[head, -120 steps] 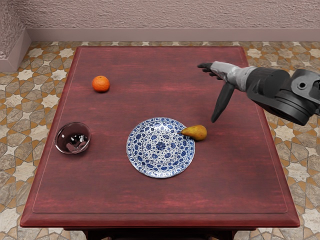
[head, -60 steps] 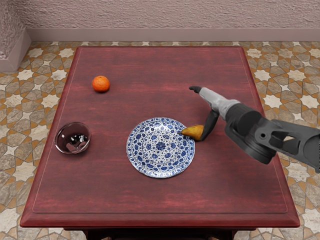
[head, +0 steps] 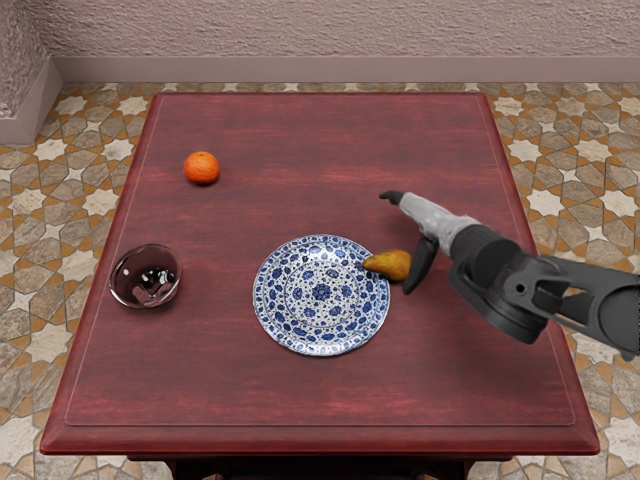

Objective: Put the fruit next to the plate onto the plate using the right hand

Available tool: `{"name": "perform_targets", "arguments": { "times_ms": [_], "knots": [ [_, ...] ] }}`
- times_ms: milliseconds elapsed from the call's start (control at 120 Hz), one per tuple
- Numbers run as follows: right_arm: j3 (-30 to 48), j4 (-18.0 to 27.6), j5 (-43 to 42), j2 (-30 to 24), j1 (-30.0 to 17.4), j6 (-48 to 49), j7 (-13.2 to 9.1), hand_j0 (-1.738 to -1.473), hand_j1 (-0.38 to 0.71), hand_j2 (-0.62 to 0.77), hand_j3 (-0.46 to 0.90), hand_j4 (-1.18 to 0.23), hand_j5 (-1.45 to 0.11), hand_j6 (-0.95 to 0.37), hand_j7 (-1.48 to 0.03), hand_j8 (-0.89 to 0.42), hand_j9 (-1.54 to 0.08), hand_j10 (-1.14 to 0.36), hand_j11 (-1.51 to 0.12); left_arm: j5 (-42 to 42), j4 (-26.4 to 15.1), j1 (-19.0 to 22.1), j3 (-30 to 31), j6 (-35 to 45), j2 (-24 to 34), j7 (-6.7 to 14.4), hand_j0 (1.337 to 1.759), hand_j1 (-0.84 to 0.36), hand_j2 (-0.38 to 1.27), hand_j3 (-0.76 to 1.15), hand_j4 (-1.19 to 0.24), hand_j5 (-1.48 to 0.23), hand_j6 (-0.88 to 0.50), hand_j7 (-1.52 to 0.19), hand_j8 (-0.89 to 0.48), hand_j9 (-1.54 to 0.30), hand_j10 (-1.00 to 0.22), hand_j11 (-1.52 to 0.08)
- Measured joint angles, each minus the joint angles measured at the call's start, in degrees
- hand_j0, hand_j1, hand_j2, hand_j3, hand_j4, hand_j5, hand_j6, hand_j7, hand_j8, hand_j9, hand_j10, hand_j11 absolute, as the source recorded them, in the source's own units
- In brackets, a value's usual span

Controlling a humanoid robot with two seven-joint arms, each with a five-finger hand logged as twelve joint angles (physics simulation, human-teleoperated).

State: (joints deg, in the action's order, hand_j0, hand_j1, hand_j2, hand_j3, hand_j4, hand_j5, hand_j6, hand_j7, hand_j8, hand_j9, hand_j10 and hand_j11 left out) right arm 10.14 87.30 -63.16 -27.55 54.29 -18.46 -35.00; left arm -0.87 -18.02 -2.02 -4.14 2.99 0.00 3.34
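One head view, seemingly over near edge of table (head: 200, 380), slanting down, facing wall (head: 320, 25)

You have brought the right hand (head: 428, 225) down from the far right of the desk (head: 300, 390) to the pear (head: 390, 264). Its spread fingers (head: 420, 266) are now hanging just right of the fruit, the lower one easing slightly back from it.

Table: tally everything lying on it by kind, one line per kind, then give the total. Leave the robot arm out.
Fruit: 2 (orange, pear)
Dishes: 2 (blue patterned plate, glass bowl)
Total: 4
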Motion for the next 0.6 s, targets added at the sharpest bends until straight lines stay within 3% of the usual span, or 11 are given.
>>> {"name": "perform_targets", "arguments": {
  "times_ms": [408,600],
  "knots": [
    [0.0,0.3,0.0,0.5,-0.4,0.1,0.0,-1.658,-0.08,-0.04,0.00,-0.23,-0.30,-0.23,-0.30,-0.23,-0.30,-0.23,-0.30,0.0,0.0,0.0,0.0,0.0,0.0,0.0,1.658,0.35,0.00,0.00,0.00,0.00,0.00,0.00,0.00,0.00,0.00,0.00],
    [0.0,3.4,0.0,-1.1,-0.5,0.1,0.0,-1.658,-0.05,-0.05,0.00,-0.26,-0.33,-0.26,-0.33,-0.26,-0.33,-0.26,-0.33,0.0,0.0,0.0,0.0,0.0,0.0,0.0,1.658,0.35,0.00,0.00,0.00,0.00,0.00,0.00,0.00,0.00,0.00,0.00]
  ]
}}
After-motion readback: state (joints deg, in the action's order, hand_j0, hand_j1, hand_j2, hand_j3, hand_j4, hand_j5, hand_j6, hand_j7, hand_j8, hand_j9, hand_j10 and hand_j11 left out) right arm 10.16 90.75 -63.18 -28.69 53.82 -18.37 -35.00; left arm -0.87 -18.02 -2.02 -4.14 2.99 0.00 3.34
